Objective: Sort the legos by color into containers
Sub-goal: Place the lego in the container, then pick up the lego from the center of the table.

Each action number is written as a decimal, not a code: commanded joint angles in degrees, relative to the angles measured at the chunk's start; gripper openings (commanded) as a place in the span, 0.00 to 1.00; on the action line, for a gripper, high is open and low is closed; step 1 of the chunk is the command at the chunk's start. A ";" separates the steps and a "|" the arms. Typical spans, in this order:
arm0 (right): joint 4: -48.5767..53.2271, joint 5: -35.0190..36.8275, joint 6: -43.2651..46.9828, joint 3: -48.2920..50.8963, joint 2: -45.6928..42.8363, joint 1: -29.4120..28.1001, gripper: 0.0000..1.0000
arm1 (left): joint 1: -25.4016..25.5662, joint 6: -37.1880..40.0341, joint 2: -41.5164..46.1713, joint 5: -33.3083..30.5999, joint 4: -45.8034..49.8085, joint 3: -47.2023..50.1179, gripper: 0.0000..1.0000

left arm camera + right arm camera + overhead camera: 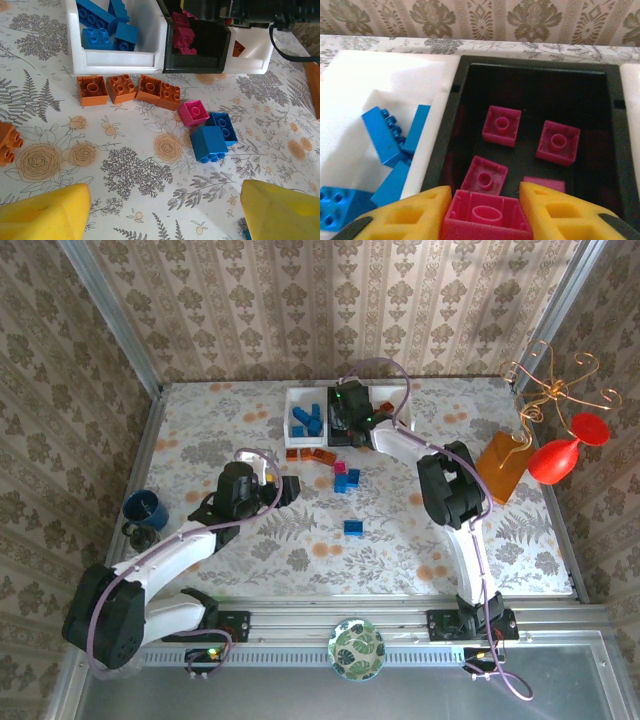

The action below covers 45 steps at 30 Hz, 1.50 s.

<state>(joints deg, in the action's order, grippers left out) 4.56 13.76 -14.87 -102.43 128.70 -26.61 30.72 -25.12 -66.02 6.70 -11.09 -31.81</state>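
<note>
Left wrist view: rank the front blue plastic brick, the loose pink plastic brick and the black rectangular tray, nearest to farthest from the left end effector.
1. The front blue plastic brick, just right of centre, closest ahead of the left end effector.
2. The loose pink plastic brick, right behind it, slightly left.
3. The black rectangular tray, farthest, at the top.

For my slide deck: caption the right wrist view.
The right gripper holds a pink brick over the black tray, other pink bricks already inside.
</note>
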 commanded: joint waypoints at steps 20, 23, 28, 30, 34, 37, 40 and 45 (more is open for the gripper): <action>-2.58 -9.58 4.24 47.43 -47.48 -4.91 0.87 | -9.44 5.35 -7.97 -7.18 6.07 -4.15 0.83; -3.12 -10.75 4.87 51.26 -50.45 -6.18 0.87 | -9.19 5.47 -11.12 -6.24 6.77 -6.67 0.81; -5.18 -11.14 6.04 53.20 -47.43 -7.12 0.86 | -4.93 5.01 -14.73 -7.39 5.44 -9.14 0.79; -3.12 -8.00 3.64 49.73 -43.28 -7.31 0.84 | -2.65 4.59 -14.72 -8.52 4.46 -8.64 0.79; -0.76 -4.98 0.23 42.51 -34.04 -8.33 0.79 | -2.25 3.48 -12.93 -7.96 2.68 -7.01 0.79; -0.07 -4.21 -0.02 37.63 -27.73 -8.79 0.76 | -2.24 3.83 -10.73 -7.99 3.83 -6.35 0.79; 1.28 -2.42 0.59 32.53 -22.18 -9.07 0.73 | -2.24 4.34 -8.13 -8.54 4.95 -5.35 0.80; 5.28 0.02 1.31 24.40 -13.76 -8.98 0.70 | -2.33 4.34 -4.38 -9.07 5.36 -3.09 0.80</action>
<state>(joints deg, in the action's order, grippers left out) 5.91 10.35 -13.63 -74.39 111.96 -35.42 28.47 -21.21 -72.18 -1.39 -6.61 -36.47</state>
